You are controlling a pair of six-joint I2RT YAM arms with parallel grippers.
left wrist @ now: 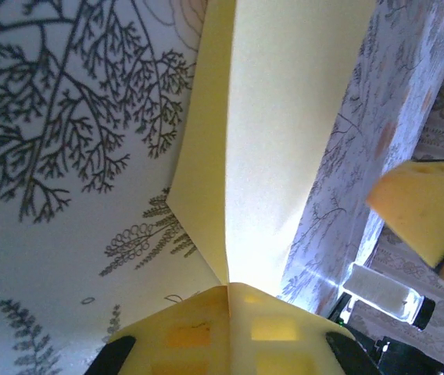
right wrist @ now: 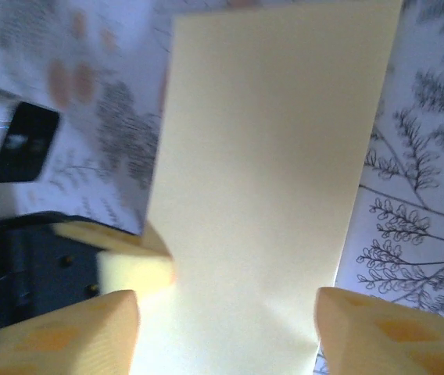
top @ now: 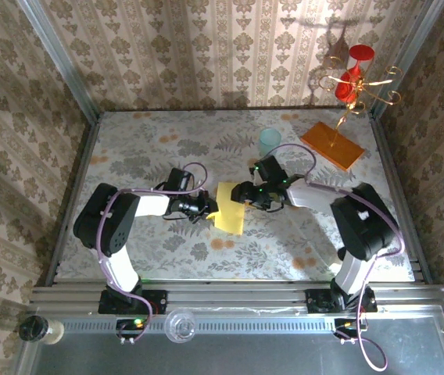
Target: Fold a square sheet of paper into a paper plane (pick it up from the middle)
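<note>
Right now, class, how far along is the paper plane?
Done: the yellow sheet is creased in half. In hand: the left gripper is shut on one end, the right gripper open astride it. Left: the nose corners and wings; no pointed shape shows.

Your overhead view was bright and even, sharp across the table [top: 128,156]; the red stand [top: 352,78] threw a soft shadow up and left onto the back wall [top: 206,47]. In your left wrist view the yellow sheet [left wrist: 284,117] burned out to white glare just above the left claw [left wrist: 228,320], whose pads [left wrist: 191,336] were in fair focus. Your right wrist view was smeared, dim at lower left
</note>
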